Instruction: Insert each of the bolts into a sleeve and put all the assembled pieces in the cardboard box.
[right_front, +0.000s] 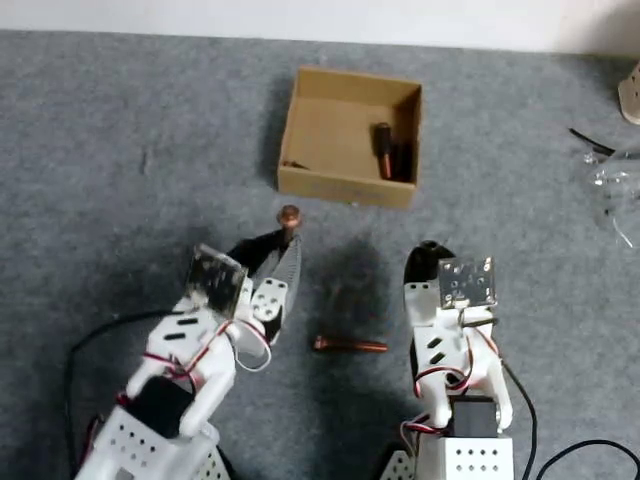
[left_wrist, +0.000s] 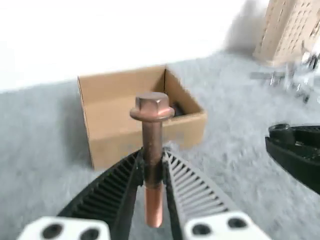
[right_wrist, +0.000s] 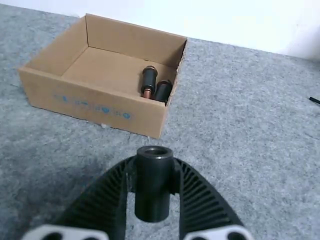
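I have the left claw (left_wrist: 152, 159) clamped on a copper bolt (left_wrist: 152, 127). The bolt stands up between the fingers with its six-sided head clear above them, just near of the cardboard box (right_front: 345, 190) and not touching it. The right claw (right_wrist: 153, 170) is clamped on a black sleeve (right_wrist: 153, 190), whose open end shows at the fingertips. It sits right of the left claw and further back from the box.

A second bolt (right_front: 350, 345) lies flat on the grey carpet (right_front: 120, 180) between the two arms, head to the left.

Inside the box, by its right wall, two dark sleeved pieces (right_wrist: 155, 86) lie side by side, with copper showing at one end.
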